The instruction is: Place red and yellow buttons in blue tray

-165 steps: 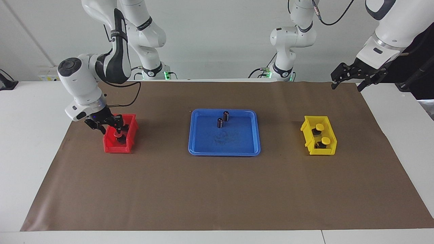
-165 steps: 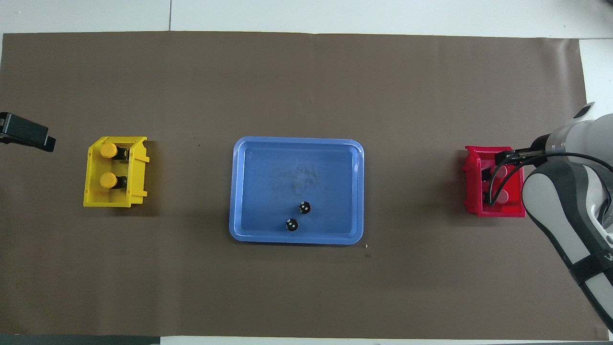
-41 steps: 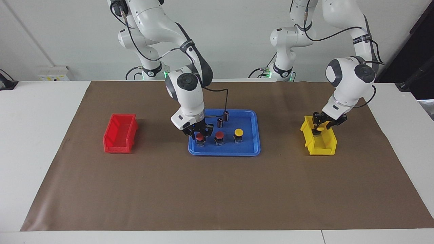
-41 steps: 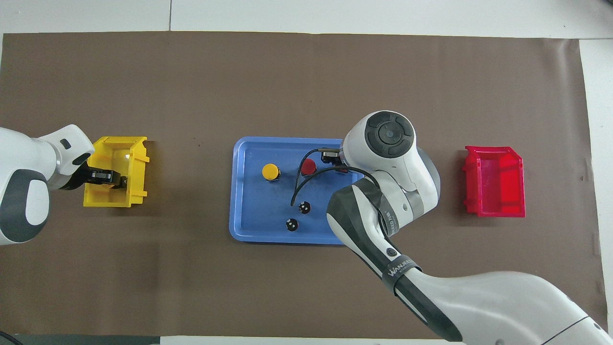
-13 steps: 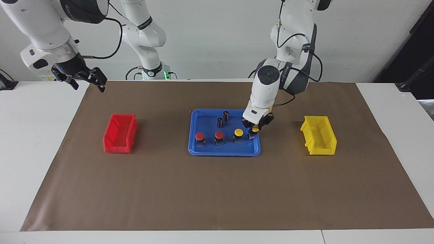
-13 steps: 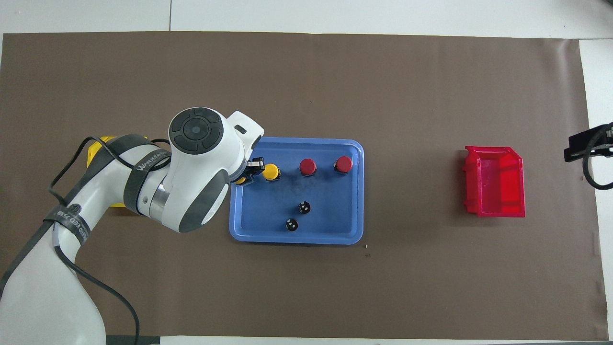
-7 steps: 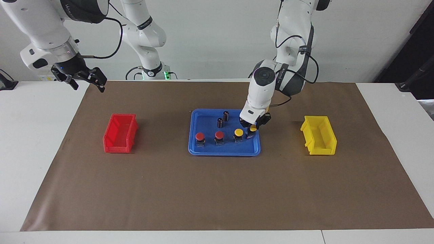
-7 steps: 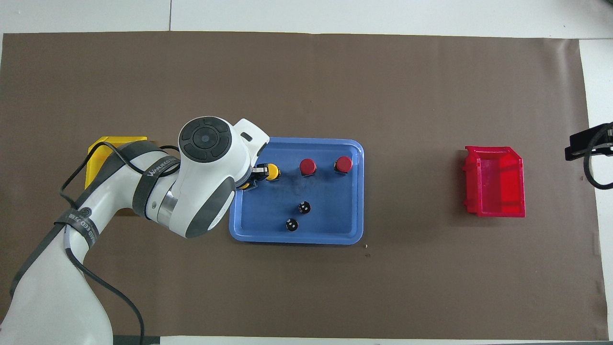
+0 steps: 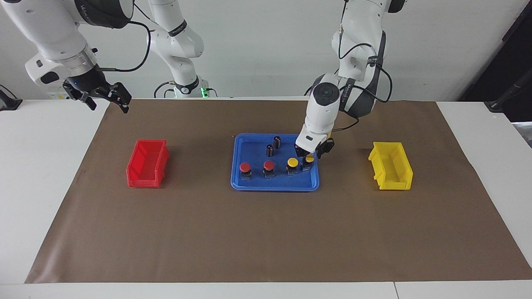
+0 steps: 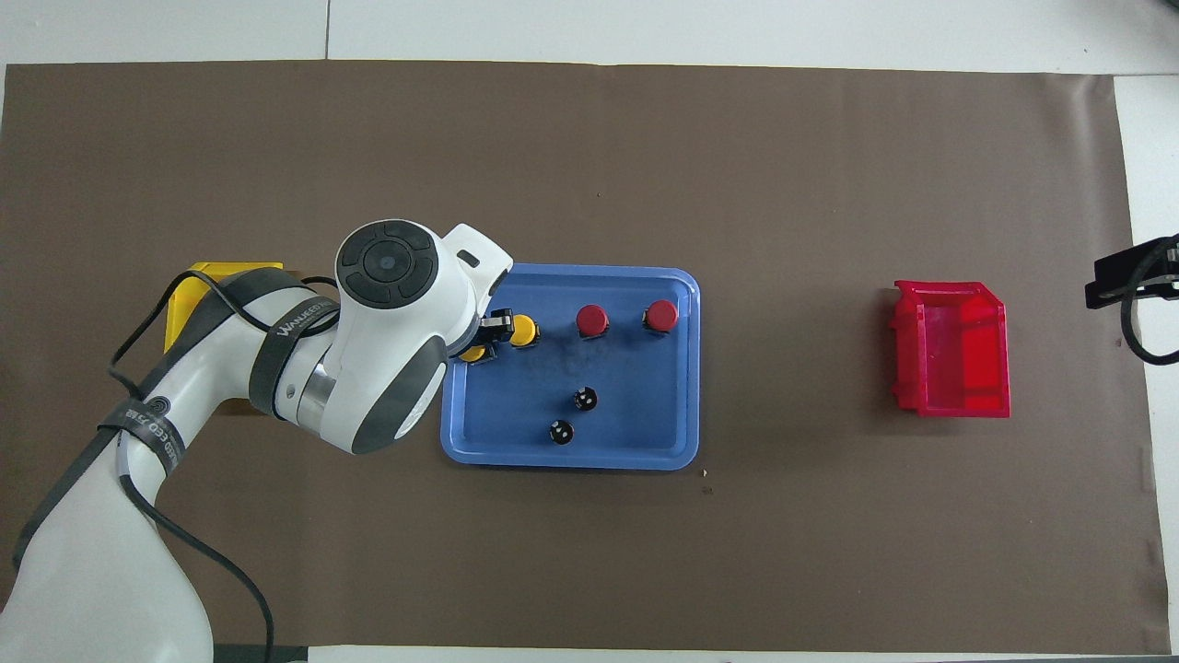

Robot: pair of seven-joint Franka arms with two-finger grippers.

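The blue tray [image 9: 274,187] [image 10: 571,458] lies mid-table. In it stand two red buttons [image 9: 245,167] [image 9: 269,165] and two yellow buttons [image 9: 292,162] [image 9: 309,158] in one row. In the overhead view the red buttons [image 10: 660,315] [image 10: 591,319] and one yellow button [image 10: 523,330] show whole; the other yellow button [image 10: 473,353] is partly under my left wrist. My left gripper [image 9: 311,153] [image 10: 485,337] is open just above that yellow button, which stands on the tray floor. My right gripper [image 9: 104,96] [image 10: 1119,281] is open and raised, waiting over the right arm's end of the table.
Two dark capless cylinders [image 9: 277,141] [image 9: 269,150] stand in the tray, nearer to the robots than the buttons. An empty red bin [image 9: 147,164] [image 10: 949,350] sits toward the right arm's end. An empty yellow bin [image 9: 390,166] [image 10: 207,276] sits toward the left arm's end.
My left gripper has set the second yellow button down in the tray beside the first, let go and risen slightly. The right arm has risen and opened its gripper.
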